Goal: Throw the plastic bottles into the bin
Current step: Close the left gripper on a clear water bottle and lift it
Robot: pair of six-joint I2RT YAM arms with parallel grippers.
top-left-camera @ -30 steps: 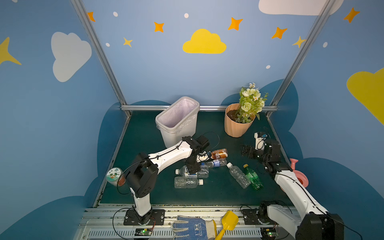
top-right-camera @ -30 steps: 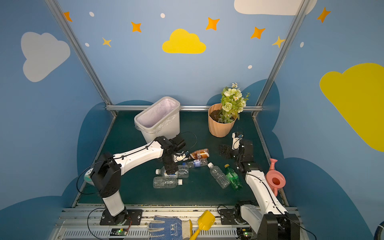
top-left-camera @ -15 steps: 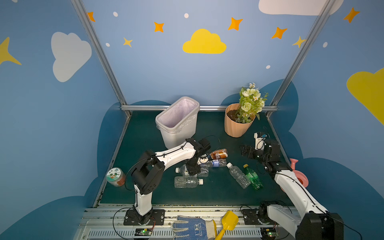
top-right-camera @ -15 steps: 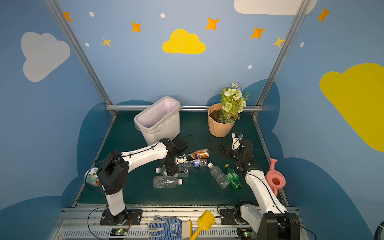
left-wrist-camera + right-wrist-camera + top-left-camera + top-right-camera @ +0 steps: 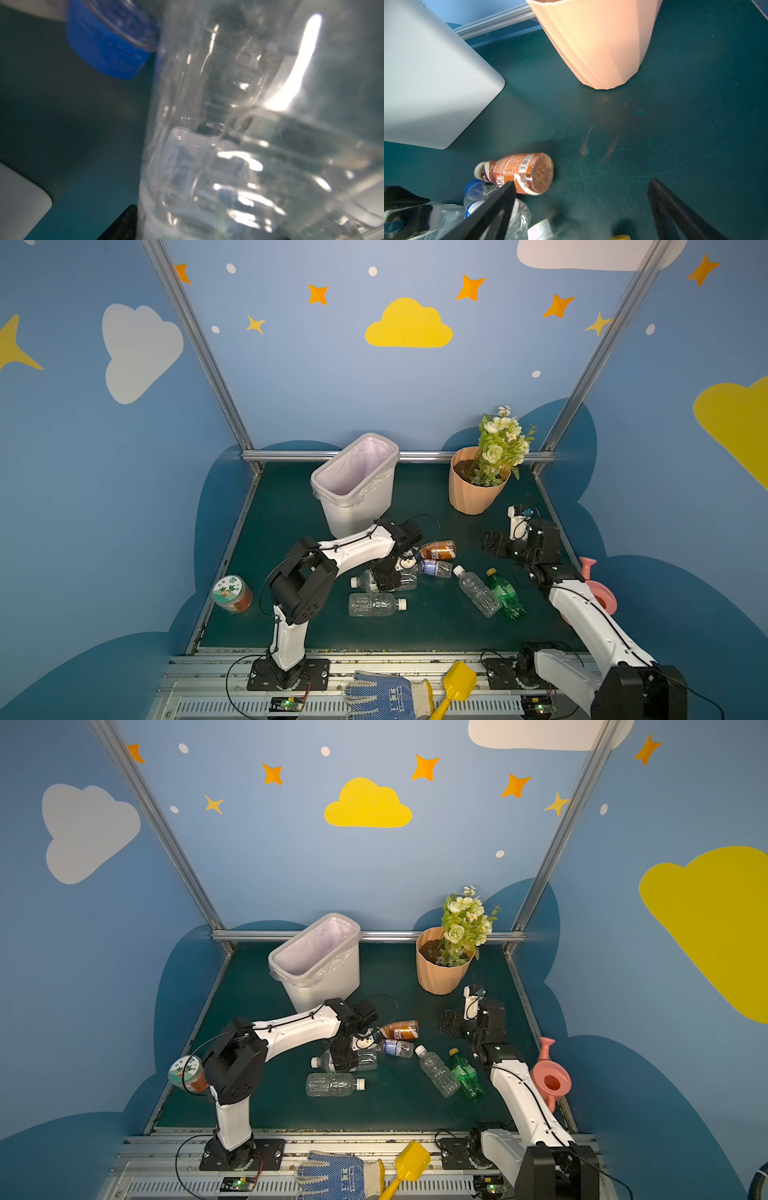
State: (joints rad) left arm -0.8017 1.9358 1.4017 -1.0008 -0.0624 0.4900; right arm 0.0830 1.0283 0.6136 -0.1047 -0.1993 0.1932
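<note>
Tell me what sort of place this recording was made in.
Probably a staged robot test cell, dressed like a child's garden corner: blue walls painted with clouds and stars on aluminium framing, two arms bolted to a front rail, and a green mat holding plastic bottles, a bin and a flowerpot.

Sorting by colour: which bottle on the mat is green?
The green bottle with a yellow cap, lying rightmost beside a clear bottle; the others are clear or brown-labelled.
</note>
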